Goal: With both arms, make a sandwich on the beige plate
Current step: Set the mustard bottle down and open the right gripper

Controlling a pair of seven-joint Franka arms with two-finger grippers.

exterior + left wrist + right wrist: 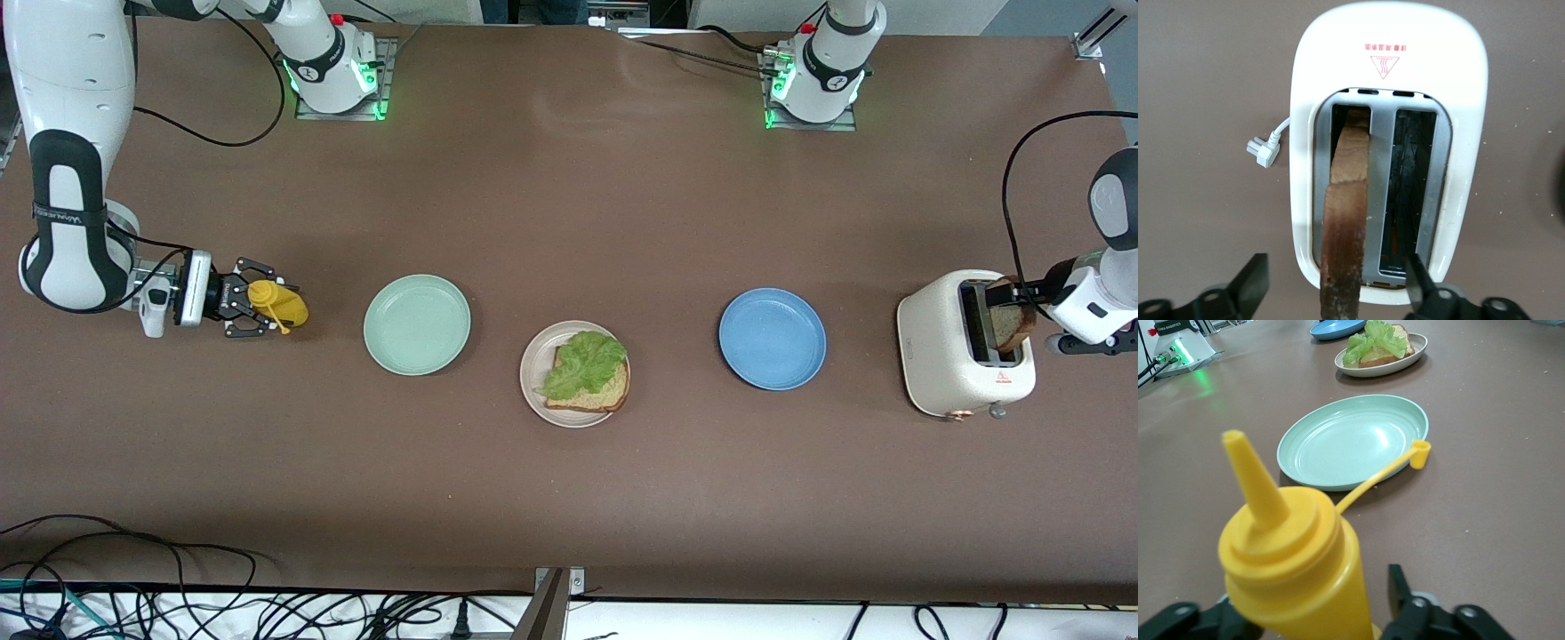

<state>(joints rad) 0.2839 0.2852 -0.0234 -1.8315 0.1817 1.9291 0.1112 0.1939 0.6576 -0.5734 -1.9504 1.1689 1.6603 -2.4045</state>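
The beige plate (pixel 533 391) lies mid-table with one bread slice (pixel 591 396) on it and a ruffled lettuce leaf (pixel 582 360) on top; both also show in the right wrist view, plate (pixel 1408 359) and lettuce (pixel 1375 337). A second bread slice (pixel 1013 327) (pixel 1348 200) stands in a slot of the white toaster (pixel 942 356) (pixel 1391 47). My left gripper (pixel 1021 307) (pixel 1337 277) is open, a finger on each side of this slice with a gap. My right gripper (pixel 258 300) (pixel 1308 603) is open around a yellow squeeze bottle (pixel 283 307) (pixel 1295 567).
A mint-green plate (pixel 416 324) (pixel 1351 443) lies between the bottle and the beige plate. A blue plate (pixel 772 338) lies between the beige plate and the toaster. The toaster's plug (pixel 1261 150) lies on the table. Cables hang along the table's near edge.
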